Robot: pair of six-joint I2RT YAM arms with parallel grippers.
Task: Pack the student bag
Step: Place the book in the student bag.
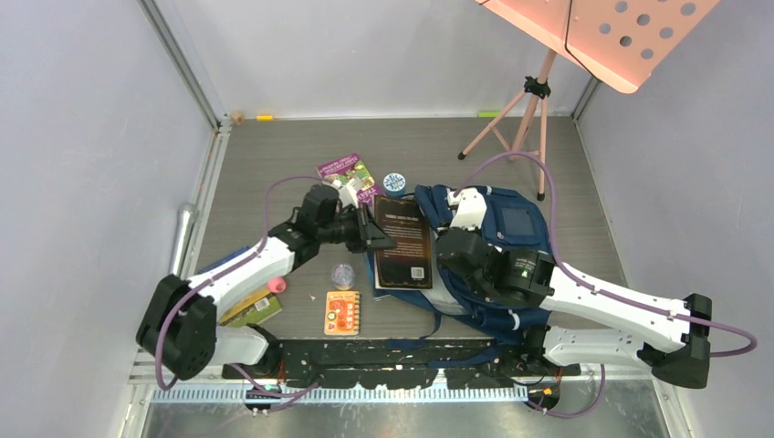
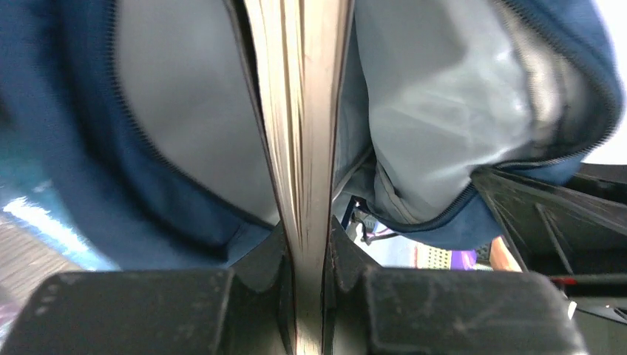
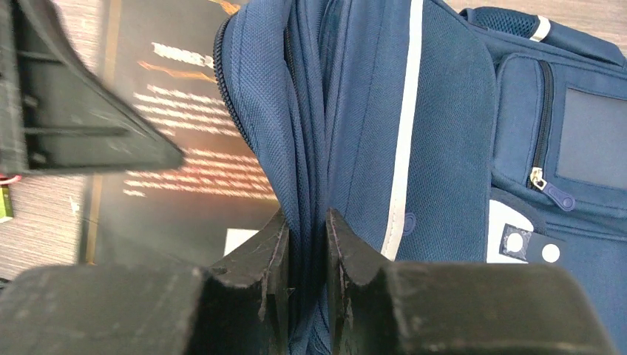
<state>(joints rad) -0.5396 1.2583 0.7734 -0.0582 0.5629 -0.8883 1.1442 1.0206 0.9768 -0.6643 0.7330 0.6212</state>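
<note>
The navy student bag lies at centre right with its mouth to the left. My left gripper is shut on a dark book, whose right side lies at the bag's mouth. In the left wrist view my left gripper pinches the book's page edge, with the grey lining and blue rim around it. My right gripper is shut on the bag's opening edge. The right wrist view shows my right gripper clamping folded blue fabric, with the book cover to the left.
A purple book and a round blue tin lie behind the left gripper. A small clear jar, an orange card, a pink object and a green-yellow item lie at front left. A pink music stand stands at back right.
</note>
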